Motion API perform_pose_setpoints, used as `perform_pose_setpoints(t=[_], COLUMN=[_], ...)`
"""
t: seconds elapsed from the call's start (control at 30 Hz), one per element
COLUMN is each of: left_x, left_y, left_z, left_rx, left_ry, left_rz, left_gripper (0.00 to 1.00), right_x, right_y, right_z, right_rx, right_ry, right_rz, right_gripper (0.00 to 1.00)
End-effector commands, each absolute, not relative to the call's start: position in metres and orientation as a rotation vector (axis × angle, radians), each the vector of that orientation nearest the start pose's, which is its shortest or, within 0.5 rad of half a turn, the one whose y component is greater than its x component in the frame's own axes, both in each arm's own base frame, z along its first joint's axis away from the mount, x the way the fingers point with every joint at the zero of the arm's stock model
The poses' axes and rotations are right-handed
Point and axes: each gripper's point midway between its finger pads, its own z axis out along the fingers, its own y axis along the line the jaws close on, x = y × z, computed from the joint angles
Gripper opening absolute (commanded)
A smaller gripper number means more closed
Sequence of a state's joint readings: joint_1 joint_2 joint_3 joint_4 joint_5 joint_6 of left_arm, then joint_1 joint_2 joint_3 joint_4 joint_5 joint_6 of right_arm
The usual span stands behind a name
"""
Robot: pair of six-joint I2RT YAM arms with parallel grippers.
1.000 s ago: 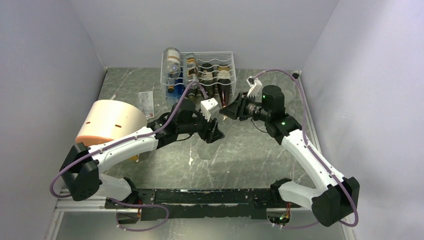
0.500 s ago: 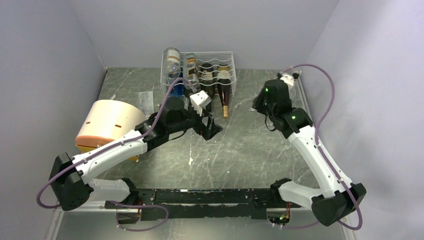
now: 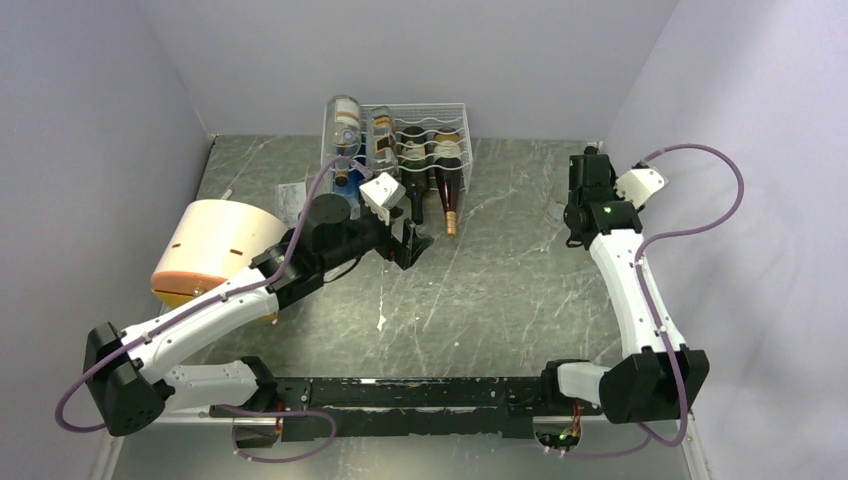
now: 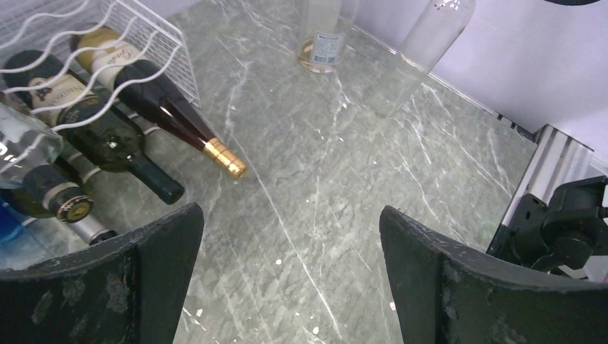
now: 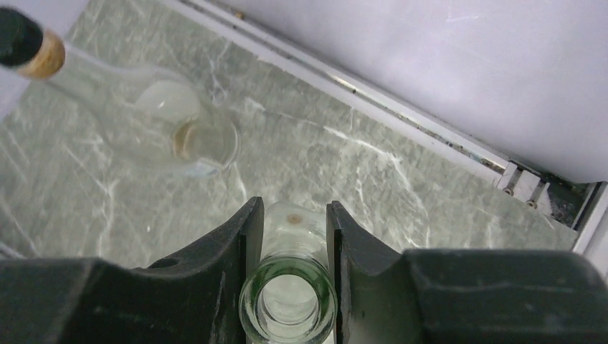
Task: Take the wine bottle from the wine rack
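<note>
The white wire wine rack [image 3: 435,125] stands at the back of the table with several bottles lying in it. A dark one with a gold foil neck [image 4: 186,122] sticks out of the front of the wine rack [image 4: 143,29]. My left gripper [image 3: 408,243] hovers just in front of it, jaws wide open [image 4: 290,215] over bare table. Far right, my right gripper [image 3: 577,222] points mostly level, tilted somewhat down. In its wrist view the right gripper [image 5: 292,236] is shut on the neck of an upright clear wine bottle [image 5: 288,301], off the rack. Whether its base touches the table I cannot tell.
A second clear bottle with a cork [image 5: 179,136] stands close beside the held one. A cream drum [image 3: 215,245] lies at the left, with a paper slip [image 3: 291,205] behind it. Walls close in on three sides. The right arm's base [image 4: 566,229] sits at the near edge.
The right arm has swung from beside the left gripper in front of the rack to the far right, carrying the clear bottle. The left gripper has opened wide and shifted slightly left toward the rack.
</note>
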State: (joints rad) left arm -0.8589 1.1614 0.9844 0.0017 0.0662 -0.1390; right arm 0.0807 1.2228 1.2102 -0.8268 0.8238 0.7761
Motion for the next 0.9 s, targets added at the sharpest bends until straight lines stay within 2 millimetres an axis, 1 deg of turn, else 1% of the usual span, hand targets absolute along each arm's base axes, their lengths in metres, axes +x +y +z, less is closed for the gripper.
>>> perform_pose_setpoints(t=[0.0,0.17,0.37,0.5,0.7,0.87], left_x=[0.258,0.258,0.258,0.257,0.258,0.259], left_y=[-0.300,-0.295,-0.292,-0.293,-0.295,-0.296], left_z=[0.297,0.303,0.307,0.306,0.303,0.301], left_rx=[0.641,0.631,0.629,0.636,0.642,0.658], left_ry=[1.647,1.628,1.618,1.616,1.626,1.630], left_rz=[-0.697,-0.682,-0.671,-0.673,-0.676,-0.663], left_gripper=[0.96,0.96,0.96,0.96,0.96,0.94], right_x=[0.326,0.347,0.368,0.375,0.388,0.396], right_y=[-0.106,-0.111,-0.120,-0.121,-0.122,-0.121], right_z=[0.257,0.250,0.242,0.232,0.231,0.224], right_rx=[1.180,1.232,1.199,1.206,1.214,1.201], right_ry=[1.678,1.642,1.640,1.653,1.651,1.675], right_rz=[-0.491,-0.494,-0.582,-0.607,-0.611,-0.614], right_gripper=[0.00,0.00,0.00,0.00,0.00,0.00])
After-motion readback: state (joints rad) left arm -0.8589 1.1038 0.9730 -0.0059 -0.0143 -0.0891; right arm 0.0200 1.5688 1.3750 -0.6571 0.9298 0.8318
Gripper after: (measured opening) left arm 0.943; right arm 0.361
